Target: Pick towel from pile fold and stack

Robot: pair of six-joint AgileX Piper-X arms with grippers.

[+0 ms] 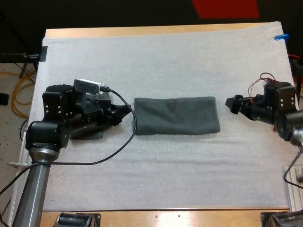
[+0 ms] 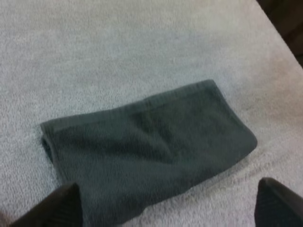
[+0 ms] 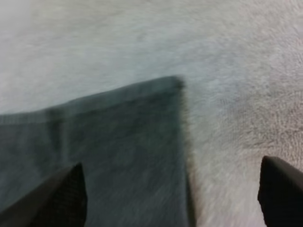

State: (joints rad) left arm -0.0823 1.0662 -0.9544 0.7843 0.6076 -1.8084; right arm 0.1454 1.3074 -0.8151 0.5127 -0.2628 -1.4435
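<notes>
A dark grey-green towel (image 1: 176, 115) lies folded into a flat strip in the middle of the white mat (image 1: 165, 61). My left gripper (image 1: 126, 110) sits just off the towel's left end, open, with nothing between its fingers. My right gripper (image 1: 232, 103) hovers a little beyond the towel's right end, also open. In the left wrist view the folded towel (image 2: 151, 151) lies ahead of my two spread fingertips (image 2: 59, 205). In the right wrist view one end of the towel (image 3: 113, 156) lies between my spread fingertips (image 3: 61, 198), with a corner pointing away.
The mat covers nearly the whole wooden table (image 1: 156, 31). A metal rail (image 1: 294, 187) stands at the table's right edge near the front.
</notes>
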